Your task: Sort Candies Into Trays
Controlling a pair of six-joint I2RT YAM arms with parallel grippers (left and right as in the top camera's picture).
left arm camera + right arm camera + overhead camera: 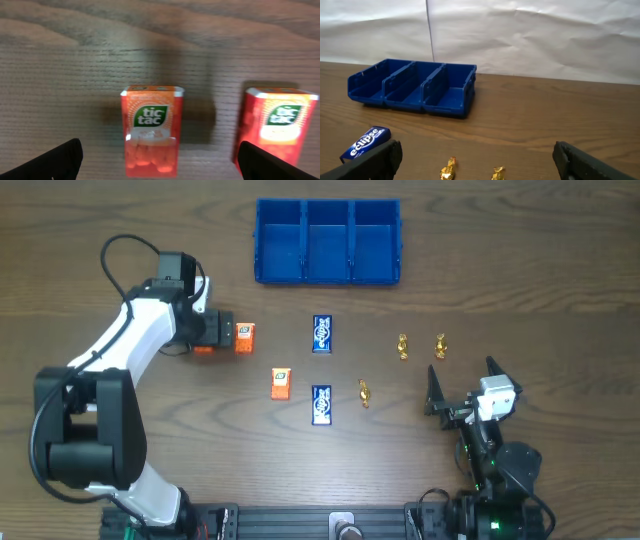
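Left gripper (224,331): low over the table (540,270) at the left; fingers set wide, gripping nothing.
Upper orange box (244,337): flat on the table just ahead of the left gripper's fingertips. In the left wrist view it lies at the right, by the right finger.
Lower orange box (281,383): on the table, near the upper orange box and towards the arm bases.
Upper blue pack (321,334): on the table, below the tray's middle compartment.
Lower blue pack (321,404): in line with the upper blue pack, nearer the bases.
Blue tray (328,275): three compartments side by side, at the far edge of the table; all listed candies lie outside it.
First gold candy (364,392): just right of the lower blue pack.
Second gold candy (403,346) and third gold candy (440,346): side by side, apart from each other.
Right gripper (464,383): at the right, near the arm's base; fingers spread wide, holding nothing.
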